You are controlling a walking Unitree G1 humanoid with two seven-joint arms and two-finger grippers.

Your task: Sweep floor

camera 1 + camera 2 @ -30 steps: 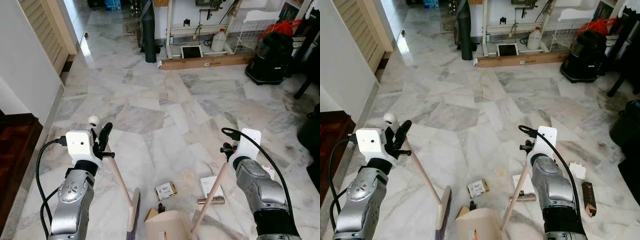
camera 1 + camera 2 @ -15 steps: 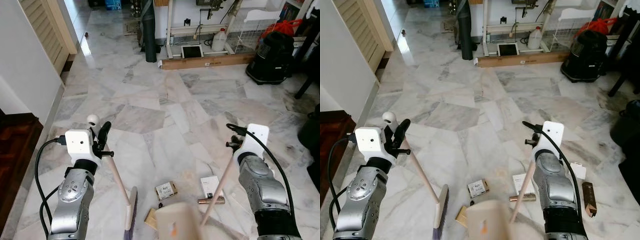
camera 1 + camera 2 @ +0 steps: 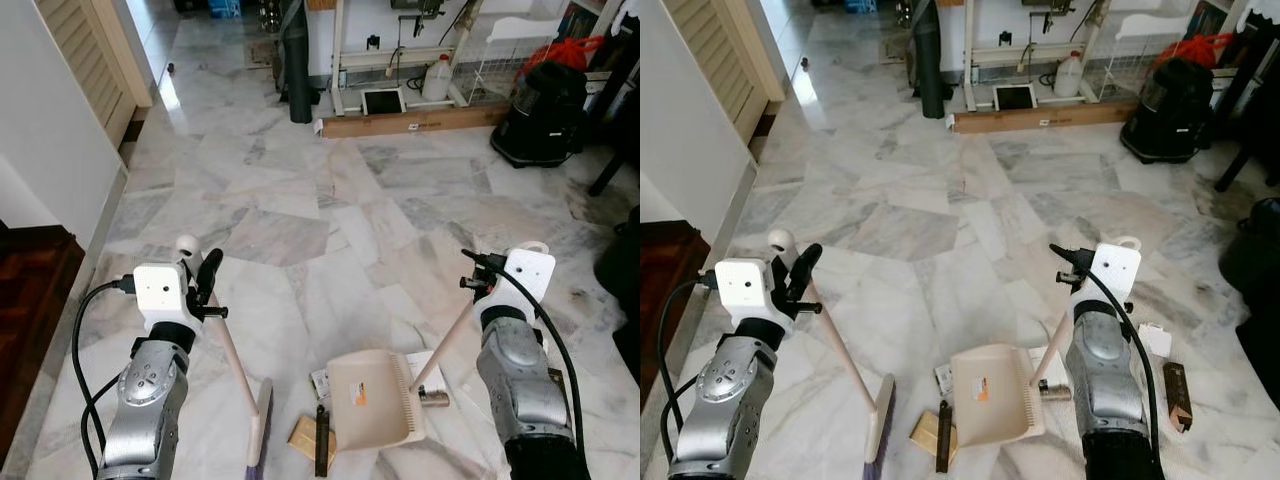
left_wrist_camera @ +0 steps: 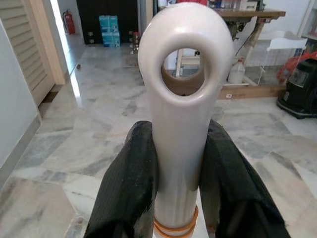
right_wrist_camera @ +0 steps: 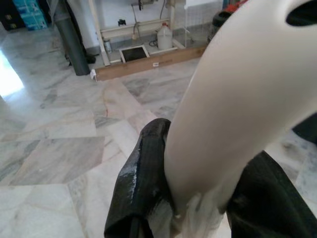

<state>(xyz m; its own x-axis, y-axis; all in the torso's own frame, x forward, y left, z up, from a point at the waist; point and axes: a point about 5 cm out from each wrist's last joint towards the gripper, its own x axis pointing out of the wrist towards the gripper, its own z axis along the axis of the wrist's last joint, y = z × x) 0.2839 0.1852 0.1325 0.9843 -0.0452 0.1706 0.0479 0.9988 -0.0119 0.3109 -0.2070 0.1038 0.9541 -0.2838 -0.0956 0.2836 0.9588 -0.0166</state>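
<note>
Nearest, on the marble floor (image 3: 300,230), the broom (image 3: 240,375) slants down from the left tool (image 4: 176,163), whose black fingers (image 4: 126,183) clamp its pale handle just below the hanging loop; the bristle head rests on the floor beside a brown packet (image 3: 303,437) and a dark stick (image 3: 320,452). The dustpan (image 3: 370,397) hovers just over small litter, its long handle held tight in the right tool (image 5: 198,183). Farther off stand a long wooden board (image 3: 412,123), a white jug (image 3: 437,80) and a black vacuum cleaner (image 3: 545,115).
</note>
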